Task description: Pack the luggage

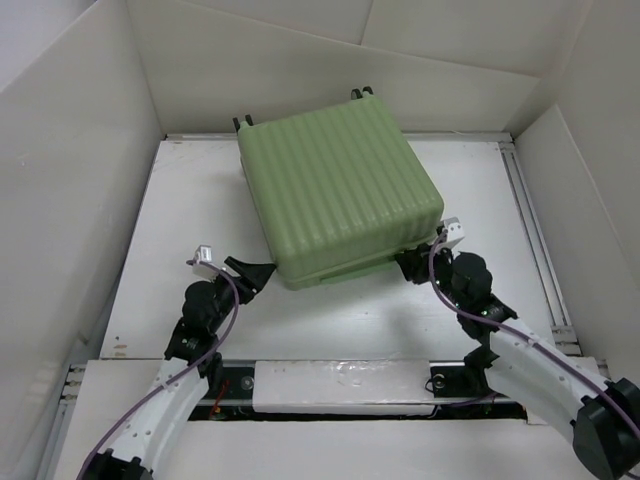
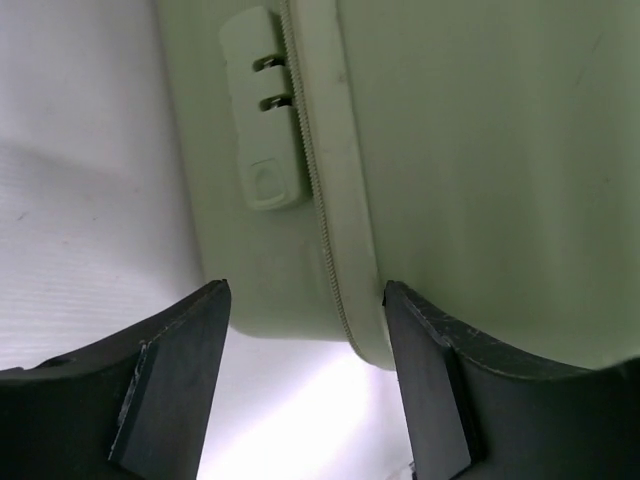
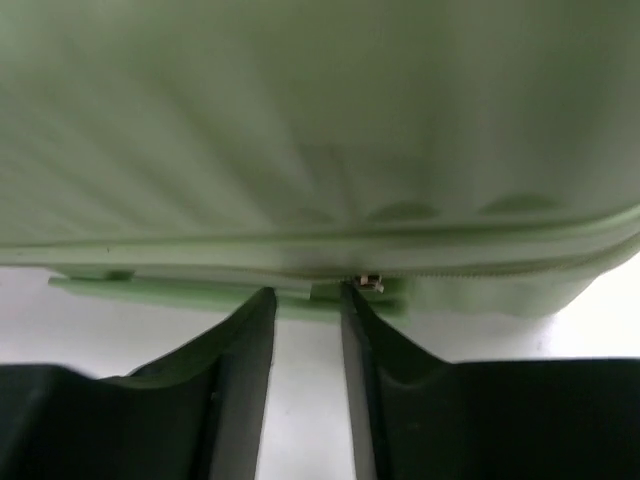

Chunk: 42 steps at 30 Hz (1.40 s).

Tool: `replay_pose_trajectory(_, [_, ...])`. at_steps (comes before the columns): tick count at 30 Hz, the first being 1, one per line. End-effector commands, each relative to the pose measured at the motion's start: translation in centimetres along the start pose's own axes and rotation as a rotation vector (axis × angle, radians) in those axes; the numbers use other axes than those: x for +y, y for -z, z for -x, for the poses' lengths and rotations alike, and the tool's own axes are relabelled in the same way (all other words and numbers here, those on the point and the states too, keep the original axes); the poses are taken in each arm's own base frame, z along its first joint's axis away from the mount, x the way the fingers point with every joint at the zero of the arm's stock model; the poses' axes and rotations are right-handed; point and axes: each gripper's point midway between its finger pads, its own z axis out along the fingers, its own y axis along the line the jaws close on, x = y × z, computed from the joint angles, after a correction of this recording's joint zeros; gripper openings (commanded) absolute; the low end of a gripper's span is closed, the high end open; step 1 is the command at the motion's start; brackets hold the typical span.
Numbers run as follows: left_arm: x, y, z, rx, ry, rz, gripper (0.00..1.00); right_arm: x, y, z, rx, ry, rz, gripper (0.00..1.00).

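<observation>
The luggage [image 1: 340,190] is lying flat with its lid up on the table [image 1: 190,200], sitting toward twelve o'clock of the workspace with its wheels [image 1: 359,94] pointing away from the arms. The left gripper [image 1: 252,274] is hovering just off the case's seven o'clock corner, its fingers standing well apart and holding nothing. In its wrist view the corner and the zipper seam [image 2: 322,200] are showing beyond the gap, with the combination lock [image 2: 264,110] further along the side wall. The right gripper [image 1: 407,264] is sitting close against the five o'clock corner, its fingers parted only narrowly and their tips right at the seam beside a small zipper pull [image 3: 371,283]. Nothing is visibly caught between them. The shell is looking rigid, ribbed and bulky, so it is likely going to slide on the table rather than flex, and its walls are far too wide to pinch. The pull tab is probably the one graspable feature here, though small and fiddly. The lid rim, once freed, is looking like the better place to lift.
</observation>
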Motion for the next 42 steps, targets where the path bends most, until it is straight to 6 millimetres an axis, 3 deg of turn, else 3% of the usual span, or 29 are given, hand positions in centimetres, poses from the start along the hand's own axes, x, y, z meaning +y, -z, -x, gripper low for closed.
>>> replay_pose_trajectory(1, [-3.7, 0.1, 0.4, -0.008, 0.043, -0.177, 0.59, 1.2, -0.3, 3.5, -0.151, 0.029, 0.086, 0.41])
replay_pose_trajectory(7, [-4.2, 0.1, 0.4, -0.023, 0.069, -0.231, 0.48, 0.5, 0.1, 2.4, -0.159, 0.029, 0.099, 0.48])
replay_pose_trajectory(9, [-3.2, 0.0, 0.1, -0.025, 0.073, -0.211, 0.44, -0.3, 0.1, 1.8, -0.158, 0.016, 0.072, 0.48])
replay_pose_trajectory(15, [-3.2, 0.0, 0.1, -0.034, 0.078, -0.230, 0.43, -1.9, 0.2, 2.2, -0.215, 0.003, 0.016, 0.55])
replay_pose_trajectory(24, [-3.3, -0.4, -0.1, -0.006, 0.051, -0.215, 0.43, -0.6, -2.1, 3.7, -0.205, 0.076, 0.142, 0.57])
replay_pose_trajectory(27, [-3.3, -0.4, -0.3, 0.001, 0.040, -0.219, 0.43, 0.4, -2.1, 3.4, -0.210, 0.082, 0.212, 0.49])
replay_pose_trajectory(30, [-2.5, -0.4, -0.8, 0.010, 0.044, -0.202, 0.43, 1.3, -1.9, 4.7, -0.272, 0.089, 0.256, 0.42])
replay_pose_trajectory(32, [-2.5, -0.4, -0.8, 0.010, 0.044, -0.202, 0.43, 1.4, -1.9, 4.7, -0.271, 0.080, 0.258, 0.34])
replay_pose_trajectory(34, [-2.1, -0.4, -1.0, 0.015, 0.046, -0.193, 0.43, 1.0, -2.0, 4.8, -0.278, 0.076, 0.238, 0.32])
replay_pose_trajectory(36, [-2.3, -0.3, -1.1, 0.019, 0.043, -0.205, 0.43, 1.2, -1.7, 5.7, -0.311, 0.083, 0.236, 0.21])
replay_pose_trajectory(42, [-1.8, -0.1, -1.9, 0.046, 0.023, -0.210, 0.46, 2.0, -0.3, 7.5, -0.385, 0.084, 0.242, 0.03])
